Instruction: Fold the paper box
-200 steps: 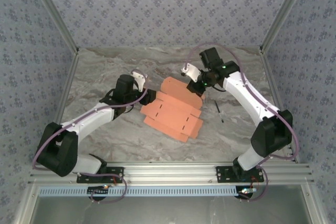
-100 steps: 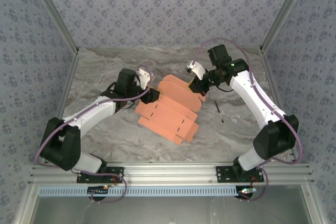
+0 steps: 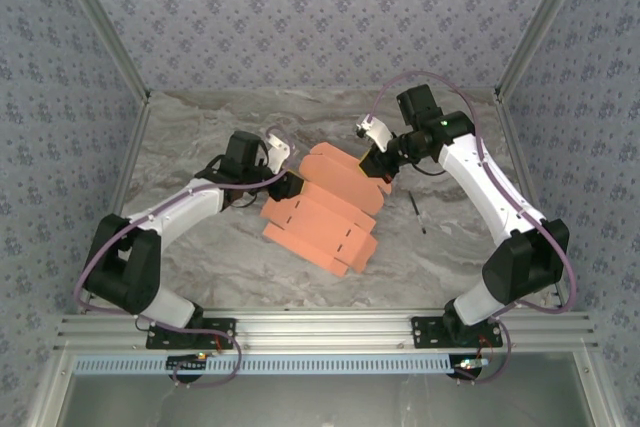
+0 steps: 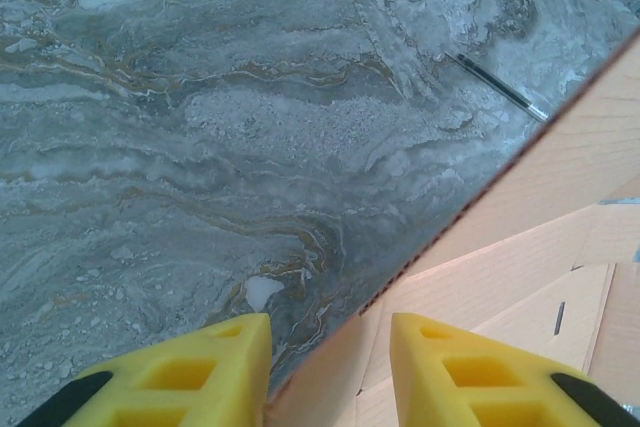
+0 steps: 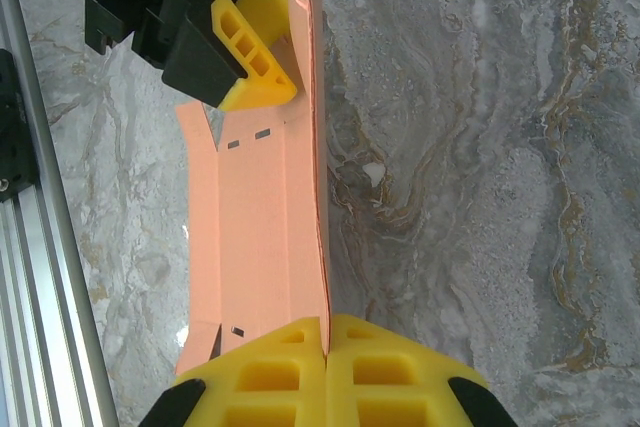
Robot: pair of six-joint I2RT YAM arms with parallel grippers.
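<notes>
The paper box is a salmon-orange die-cut sheet, partly folded, lying mid-table between the two arms. My right gripper is at its far right end. In the right wrist view that gripper is shut on the thin edge of an upright panel of the paper box. My left gripper is at the sheet's far left end. In the left wrist view its yellow fingers stand apart, and my left gripper straddles the raised card edge of the paper box without pinching it.
A thin black stick lies on the marble table to the right of the sheet, also seen as the black stick. Patterned walls close in the left, right and far sides. An aluminium rail runs along the near edge.
The sheet has slid a little leftward and its far panel has been lifted. Both grippers moved slightly away from the bases; over the last half second almost nothing moved.
</notes>
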